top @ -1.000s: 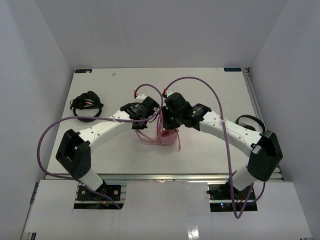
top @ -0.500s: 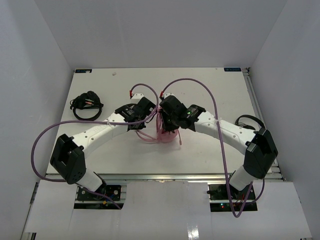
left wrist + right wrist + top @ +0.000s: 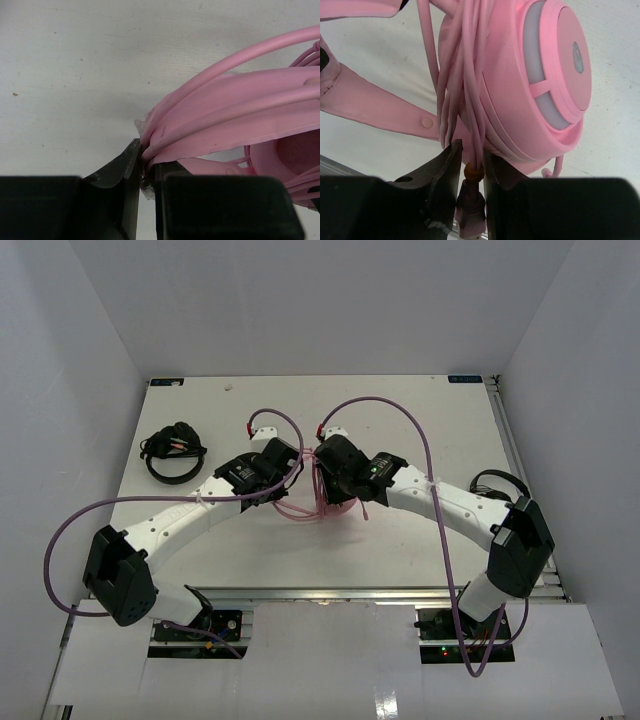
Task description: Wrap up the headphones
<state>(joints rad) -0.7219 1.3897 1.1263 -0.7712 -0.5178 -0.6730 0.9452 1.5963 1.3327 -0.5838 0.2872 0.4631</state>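
Left wrist view: the left gripper (image 3: 146,157) is clamped on the headband (image 3: 225,135) of the headphones (image 3: 265,97), which extend right of its jaws. Right wrist view: the right gripper (image 3: 471,152) pinches the cable's plug (image 3: 473,172), with the ear cup (image 3: 545,75) just beyond.

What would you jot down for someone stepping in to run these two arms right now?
Left pincer: shut on the headband of the pink headphones.
Right pincer: shut on the cable, just above its plug.
Position: headphones between both arms, around the middle of the table.
Done: several cable loops bunched beside the ear cup.
Left, probably: tuck in the plug end, then release.
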